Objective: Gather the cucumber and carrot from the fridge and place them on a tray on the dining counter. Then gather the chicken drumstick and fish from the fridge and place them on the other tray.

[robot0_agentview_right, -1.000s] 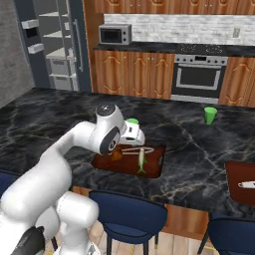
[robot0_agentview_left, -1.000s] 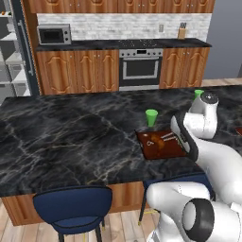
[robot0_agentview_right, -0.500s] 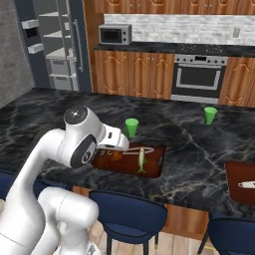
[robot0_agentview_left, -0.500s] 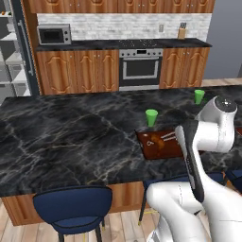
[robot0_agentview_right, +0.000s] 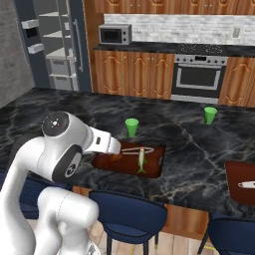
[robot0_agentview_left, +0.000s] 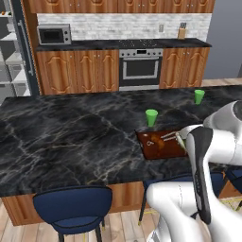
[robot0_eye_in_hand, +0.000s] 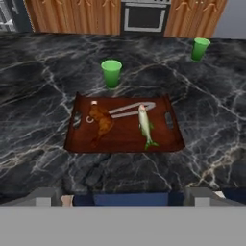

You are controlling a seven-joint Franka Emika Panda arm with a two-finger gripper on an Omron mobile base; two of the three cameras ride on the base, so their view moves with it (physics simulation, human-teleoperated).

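Note:
A dark red tray (robot0_eye_in_hand: 126,137) lies on the black marble dining counter (robot0_eye_in_hand: 43,110). A brown chicken drumstick (robot0_eye_in_hand: 101,122) rests on its left half and a pale green fish (robot0_eye_in_hand: 145,126) on its right half, with a silvery utensil (robot0_eye_in_hand: 129,109) between them at the back. My gripper (robot0_eye_in_hand: 123,194) is open, well back from the tray over the counter's near edge, holding nothing. From the right base camera the tray (robot0_agentview_right: 152,168) and fish (robot0_agentview_right: 141,159) sit just beyond my forearm (robot0_agentview_right: 102,143). A second tray (robot0_agentview_right: 241,180) at the far right carries a pale long item.
Two green cups (robot0_eye_in_hand: 111,73) (robot0_eye_in_hand: 200,48) stand behind the tray. Blue stools (robot0_agentview_left: 71,208) (robot0_agentview_right: 129,214) line the counter's near side. Beyond the counter are the oven (robot0_agentview_left: 139,68), wooden cabinets and the open fridge shelves (robot0_agentview_right: 57,60).
My arm has swung back from above the tray toward the counter's near edge. The fish and drumstick stay lying on the tray.

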